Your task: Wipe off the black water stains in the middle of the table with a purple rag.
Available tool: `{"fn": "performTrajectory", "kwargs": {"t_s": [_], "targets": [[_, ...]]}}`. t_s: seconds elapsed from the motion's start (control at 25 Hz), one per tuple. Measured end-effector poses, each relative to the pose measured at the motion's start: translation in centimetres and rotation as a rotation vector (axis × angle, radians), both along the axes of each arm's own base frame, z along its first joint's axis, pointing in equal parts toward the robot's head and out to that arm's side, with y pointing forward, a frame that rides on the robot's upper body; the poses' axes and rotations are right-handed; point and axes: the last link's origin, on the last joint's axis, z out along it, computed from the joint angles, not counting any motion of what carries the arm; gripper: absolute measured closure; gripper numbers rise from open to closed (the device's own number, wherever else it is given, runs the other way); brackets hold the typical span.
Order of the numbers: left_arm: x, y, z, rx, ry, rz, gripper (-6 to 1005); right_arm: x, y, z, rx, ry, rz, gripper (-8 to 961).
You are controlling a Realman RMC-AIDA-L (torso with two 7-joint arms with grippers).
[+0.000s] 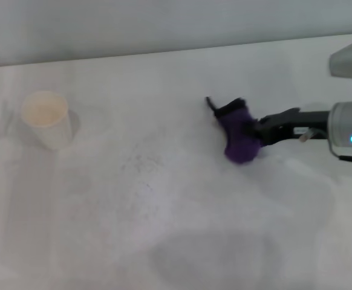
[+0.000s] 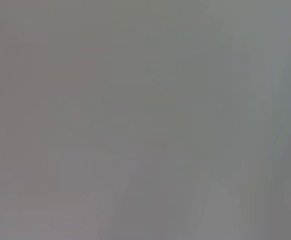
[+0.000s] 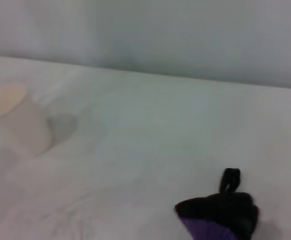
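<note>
rag (image 1: 239, 134) right of centre on table (image 1: 164, 241); cup (image 1: 45, 118) far left; right gripper (image 1: 262, 132) at rag's right

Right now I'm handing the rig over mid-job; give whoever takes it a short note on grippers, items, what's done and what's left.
Right gripper: shut on the purple rag, low over the table, right of centre.
Left gripper: not in view; its wrist camera shows nothing usable.
White paper cup: upright, far left.
Black water stains: no dark blotch visible; only faint specks at mid-table.
Left: check that patch, wipe again if needed, then set the rag down.
</note>
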Motion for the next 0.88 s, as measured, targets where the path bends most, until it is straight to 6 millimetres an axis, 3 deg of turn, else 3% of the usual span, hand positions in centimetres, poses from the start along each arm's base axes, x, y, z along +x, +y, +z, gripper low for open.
{"fn": "performTrajectory", "kwargs": {"t_s": [0.28, 0.44, 0.72, 0.88], "targets": [[0.4, 0.3, -0.1, -0.001, -0.003, -0.012, 113, -1.2, -0.1, -1.9, -0.049, -0.002, 0.085, 858], [0.2, 0.2, 0.0, -0.001, -0.001, -0.005, 112, -1.6, -0.1, -1.9, -0.014, 0.037, 0.114, 710], [0.1, 0.0, 0.0, 0.0, 0.001, -0.001, 112, -0.7, 0.4, 2.1, 0.141, 0.173, 0.104, 400], [0.1, 0.3, -0.1, -0.004, -0.005, 0.008, 112, -0.4, 1.2, 5.0, 0.333, 0.356, 0.11, 311]]}}
